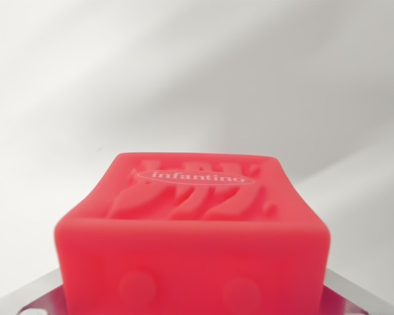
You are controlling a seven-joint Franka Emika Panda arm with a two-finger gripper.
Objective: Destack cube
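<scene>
A red soft cube [194, 216] fills the lower half of the wrist view, very close to the camera. Its top face carries raised wavy shapes and the white word "infantino"; round bumps show on the near face. My gripper [194, 298] sits at the bottom edge, with grey metal fingers [26, 298] showing just outside the cube's left and right sides. The cube spans the whole gap between them, and its left side looks slightly pressed in. Whatever lies under the cube is hidden.
Behind the cube there is only a plain white surface and backdrop [197, 72], crossed by soft diagonal shadows. No other cube or object shows in this view.
</scene>
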